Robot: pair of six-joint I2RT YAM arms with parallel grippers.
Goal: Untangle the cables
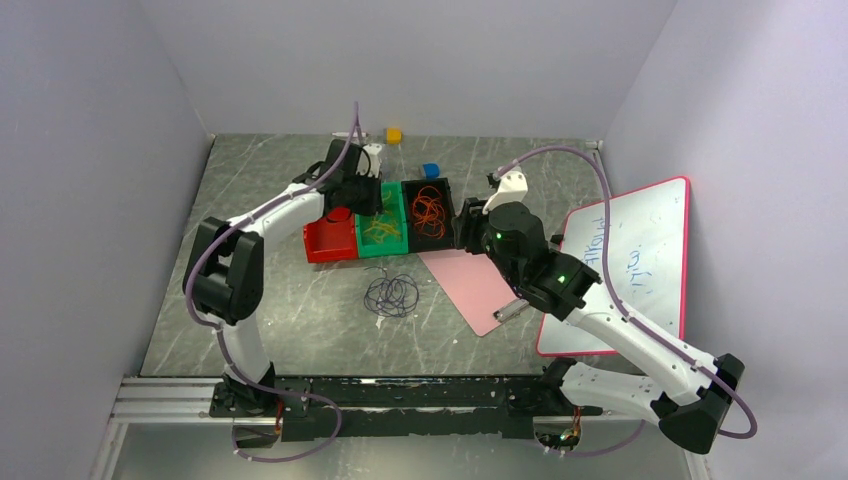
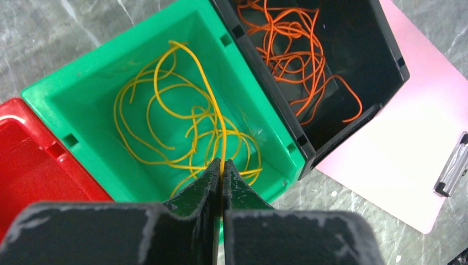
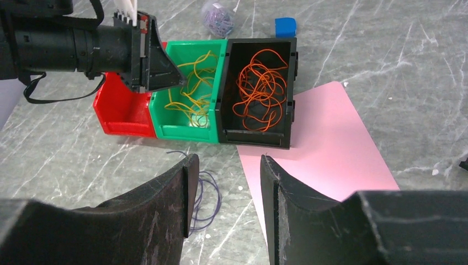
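My left hand (image 2: pixel 222 165) was pinched shut on a yellow cable (image 2: pixel 216 105) trailing straight down into the green bin (image 2: pixel 105 52) right beneath it, while my right hand (image 3: pixel 226 163), parted and empty, hung higher above the worktop (image 1: pixel 300 320).

Red bin (image 2: pixel 33 160), green bin (image 2: pixel 72 105), black bin (image 2: pixel 367 38), pink clipboard (image 1: pixel 475 285), whiteboard (image 1: pixel 630 260), blue block (image 1: pixel 431 170), possibly yellow block (image 1: pixel 394 135)

white arms (image 1: pixel 272 211) with black joints and lilac hoses (image 1: pixel 563 149).
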